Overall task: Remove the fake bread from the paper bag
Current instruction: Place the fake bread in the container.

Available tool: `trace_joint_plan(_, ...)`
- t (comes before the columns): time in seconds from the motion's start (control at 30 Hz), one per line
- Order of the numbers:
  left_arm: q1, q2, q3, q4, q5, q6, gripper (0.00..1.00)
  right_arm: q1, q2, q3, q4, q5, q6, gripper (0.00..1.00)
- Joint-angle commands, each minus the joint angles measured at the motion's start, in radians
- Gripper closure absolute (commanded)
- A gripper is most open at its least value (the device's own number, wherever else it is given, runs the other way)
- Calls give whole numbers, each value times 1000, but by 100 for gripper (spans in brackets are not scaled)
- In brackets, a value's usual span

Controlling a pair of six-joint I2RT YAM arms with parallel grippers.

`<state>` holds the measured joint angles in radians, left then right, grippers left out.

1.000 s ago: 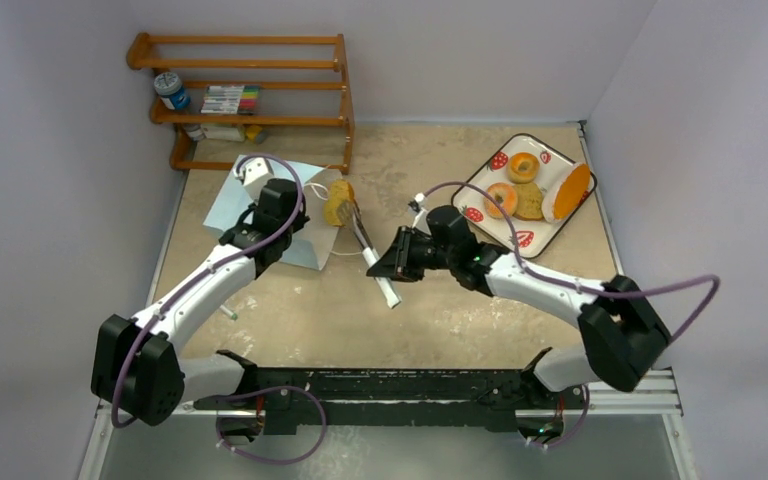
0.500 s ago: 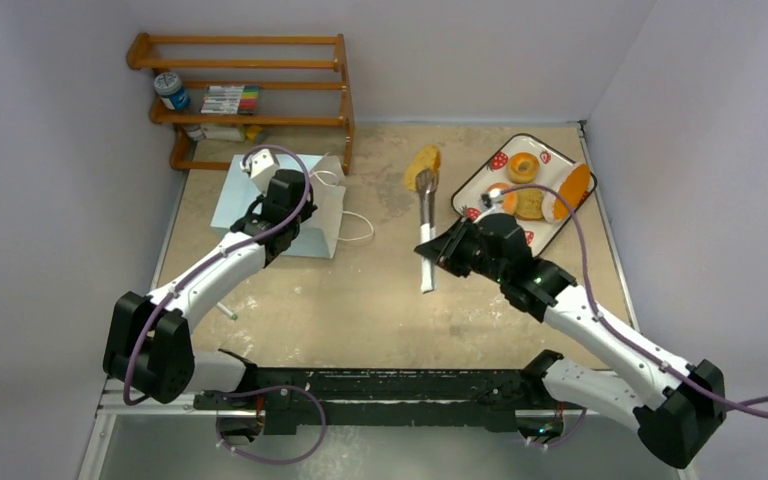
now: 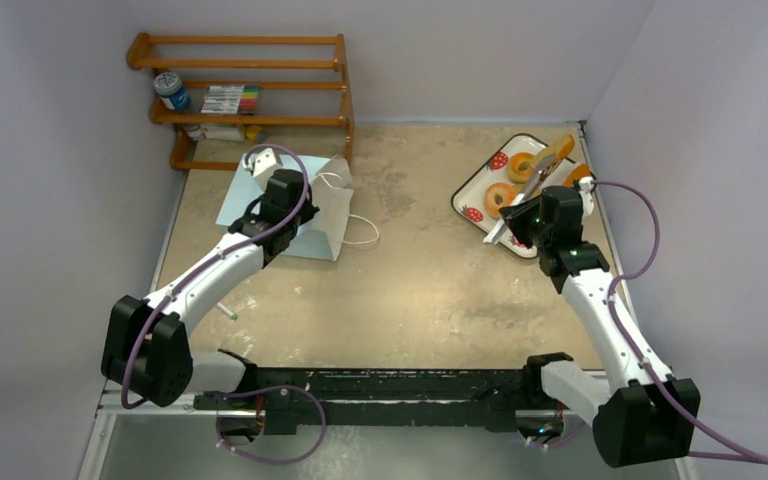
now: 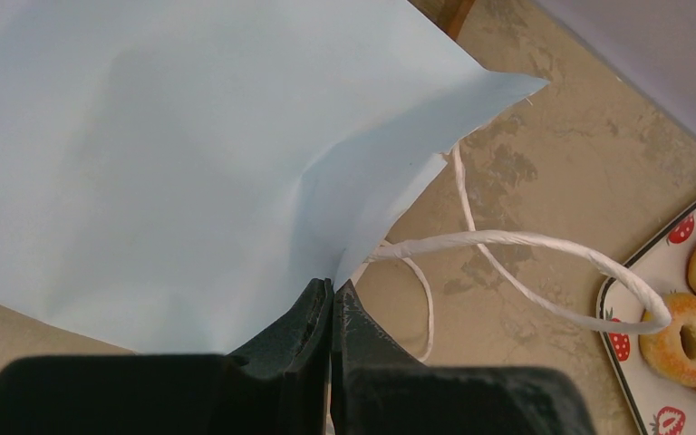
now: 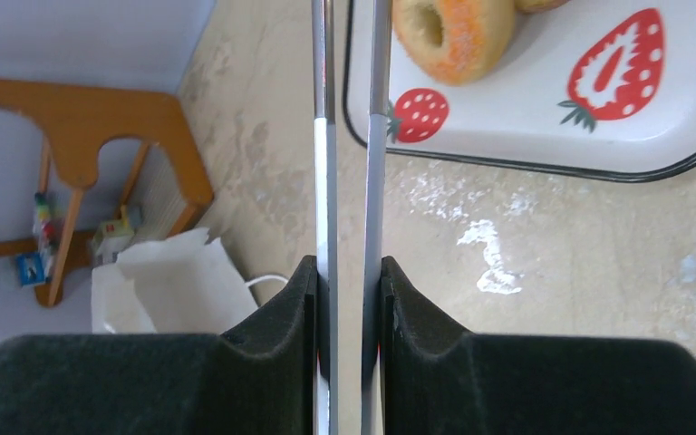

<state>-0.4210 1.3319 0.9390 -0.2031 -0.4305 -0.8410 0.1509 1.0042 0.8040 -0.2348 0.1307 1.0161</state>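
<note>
The paper bag (image 4: 145, 136) is pale blue, its cord handles (image 4: 507, 239) white. The tray (image 5: 530, 109) is white with red, green-leafed strawberries and a black rim. The bagel ring (image 5: 476, 36) is orange fading to tan. The tabletop (image 3: 410, 290) is mottled beige. The left pincer (image 4: 331, 308) and right pincer (image 5: 349, 281) are black. The tongs (image 5: 323, 91) are grey, then white.

- Your left arm (image 3: 210, 275): glossy white link shells between bulky black joint housings.
- Your right arm (image 3: 610, 320) matches it, white links and black joints.
- A thin purple cable (image 3: 656, 235) trails along each arm.
- Your left gripper (image 4: 331, 288) and right gripper (image 5: 349, 267) have matte black, wedge-shaped fingers with slightly grainy surfaces.
</note>
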Motion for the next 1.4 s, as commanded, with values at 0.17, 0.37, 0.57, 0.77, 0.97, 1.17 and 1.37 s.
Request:
trace_joint_plan(0.17,2,-43,43,14,52,24,100,-148,90,-23,135,-113,-38,79)
trace_joint_plan(0.37,3,-40,42,18,62,25,100,-182,144,-57,169,-181,-42,62)
trace_joint_plan(0.57,1,-38,39,26,70,21,100,-187,140,-71,162,-202,-42,55)
trace_joint_plan(0.77,2,-38,32,39,76,15,100,-186,91,-71,122,-193,-49,55)
trace_joint_plan(0.97,1,-43,28,43,81,12,100,-186,18,-74,62,-183,-53,56)
trace_joint_plan(1.17,2,-47,22,47,88,4,100,-186,-37,-81,11,-186,-54,57)
trace_joint_plan(1.37,1,-55,21,54,95,0,100,-186,-101,-83,-24,-171,-62,57)
